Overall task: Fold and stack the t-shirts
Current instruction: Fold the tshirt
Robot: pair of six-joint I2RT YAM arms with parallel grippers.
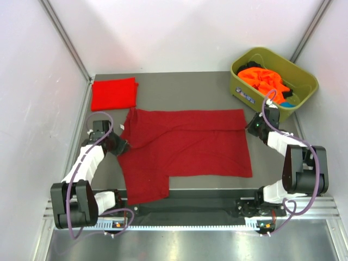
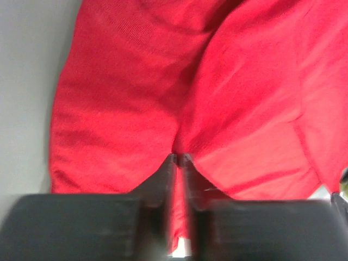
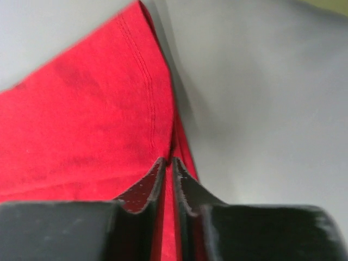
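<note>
A dark crimson t-shirt point(image 1: 185, 147) lies spread across the middle of the table, partly folded. My left gripper point(image 1: 123, 144) is shut on its left edge; in the left wrist view cloth point(image 2: 136, 109) runs between the closed fingers point(image 2: 160, 179). My right gripper point(image 1: 251, 128) is shut on the shirt's right upper edge; the right wrist view shows the hemmed edge point(image 3: 109, 119) pinched between the fingers point(image 3: 152, 179). A brighter red t-shirt point(image 1: 113, 93) lies folded at the back left. Orange shirts point(image 1: 265, 79) sit in the tub.
An olive-green plastic tub point(image 1: 304, 81) stands at the back right, close behind my right arm, with orange and dark cloth in it. White walls enclose the table on the left, back and right. Grey table point(image 1: 185, 87) shows between the shirts.
</note>
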